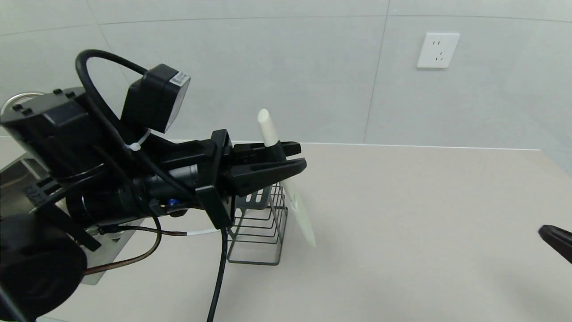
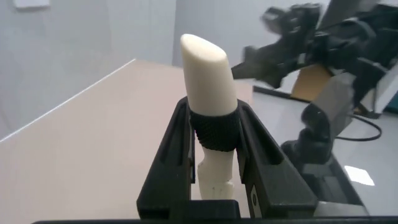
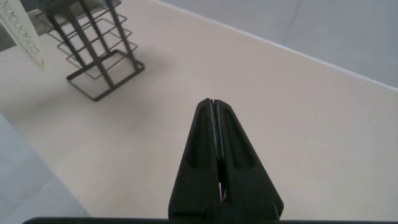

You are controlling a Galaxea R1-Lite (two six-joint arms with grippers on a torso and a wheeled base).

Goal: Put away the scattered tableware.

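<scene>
My left gripper [image 1: 295, 156] is shut on a cream-white knife, gripping its black-banded handle. The handle points up and the blade [image 1: 301, 217] hangs down just beside a dark wire rack [image 1: 259, 232] on the counter. In the left wrist view the handle [image 2: 208, 74] stands upright between the fingers of that gripper [image 2: 213, 109]. My right gripper [image 1: 556, 239] is at the right edge of the counter, shut with nothing in it [image 3: 214, 106]. From the right wrist view the rack [image 3: 99, 56] and the knife blade [image 3: 22, 31] lie farther off.
The beige counter [image 1: 402, 223] stretches bare between the rack and the right gripper. A steel sink [image 1: 18, 174] lies at the left behind the left arm. A tiled wall with a socket [image 1: 438, 50] stands behind. A grey slotted piece [image 1: 257, 199] forms the top of the rack.
</scene>
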